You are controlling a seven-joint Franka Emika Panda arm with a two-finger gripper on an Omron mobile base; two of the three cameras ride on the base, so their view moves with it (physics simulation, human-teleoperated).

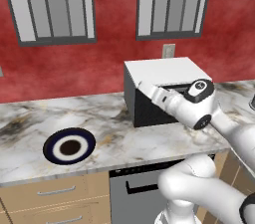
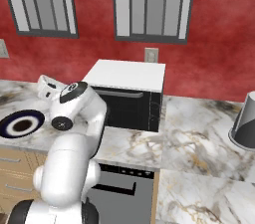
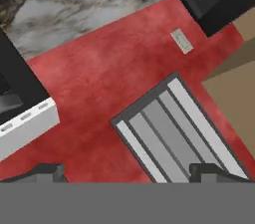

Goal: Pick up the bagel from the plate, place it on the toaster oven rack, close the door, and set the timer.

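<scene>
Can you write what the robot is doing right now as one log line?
gripper: open, empty | toaster oven door: shut | plate: on counter

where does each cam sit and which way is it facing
Left base view: behind the arm's left, looking down over the counter at the plate and toaster oven; arm at lower right.
Right base view: behind its right, same oven, plate far left; arm at lower left.
Hand view: rolled, facing the red wall and window; open gripper tips at the bottom.
Both base views share oven, plate, counter.
</scene>
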